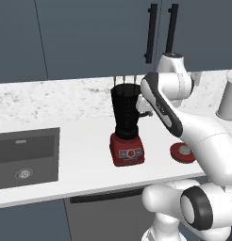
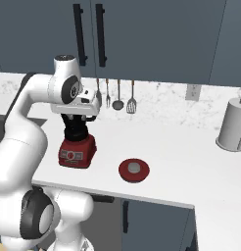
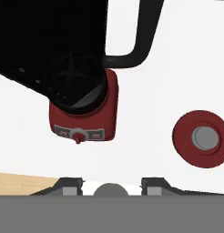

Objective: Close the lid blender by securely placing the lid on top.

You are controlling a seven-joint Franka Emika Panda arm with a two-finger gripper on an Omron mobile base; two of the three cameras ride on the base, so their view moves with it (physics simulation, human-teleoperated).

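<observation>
Left base view: blender [image 1: 127,149] upright on the counter [image 1: 85,155], jar uncapped. Lid [image 1: 184,152] flat beside it, partly behind the arm [image 1: 210,141] — awaiting pickup, I judge.

Right base view: lid clear of the base, knob up — handy for a pinch from above. Claw high by the jar; grip unclear here.

Hand view: fingertips [image 3: 112,186] spread wide, nothing between them. Lid off to one side — needs a sideways shift, then descent, minding the jar handle [image 3: 140,41].

Left of worktop: grey sink [image 1: 26,157]. On wall: hanging utensils [image 2: 118,100], outlet [image 2: 193,91]. Far right, upright on worktop [image 2: 171,142]: pale grey cylindrical container [image 2: 233,125].
</observation>
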